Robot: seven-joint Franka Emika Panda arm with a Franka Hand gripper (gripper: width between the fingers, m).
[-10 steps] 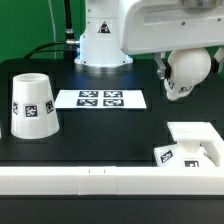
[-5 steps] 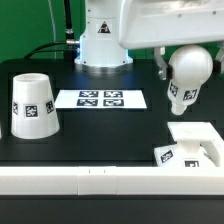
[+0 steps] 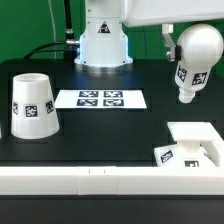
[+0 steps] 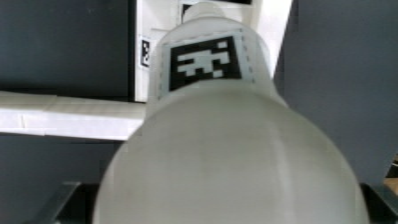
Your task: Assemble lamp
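Your bulb [image 3: 193,55] hangs in the air in the upper right of the exterior view. Its round end is up and its tagged neck [image 3: 186,92] points down and slightly toward the exterior view's left. In the wrist view it fills about half the frame. The gripper [image 4: 222,205] shows there only as dark pads flanking the round end, so read the jaws as closed on the bulb and carrying it. The lamp base [image 3: 192,130] lies on the black table [image 3: 110,135] below the bulb, in the lower right of the exterior view, well apart from the neck tip. The shade [image 3: 32,103] stands mouth down at the far left, untouched, with the marker board [image 3: 100,99] between it and the robot body [image 3: 103,35]. A white rail [image 3: 90,182] runs along the bottom edge.

Judging from this, you are on the first joining step, bringing the bulb to the base, and the shade comes afterwards. Next you will likely need to stand the neck vertical, centre it over the base's socket and lower it straight. The socket itself is not clearly visible here, so check the alignment before you descend. The grip is on a smooth rounded surface, so expect the bulb to twist in the pads if the neck meets the base off-centre.
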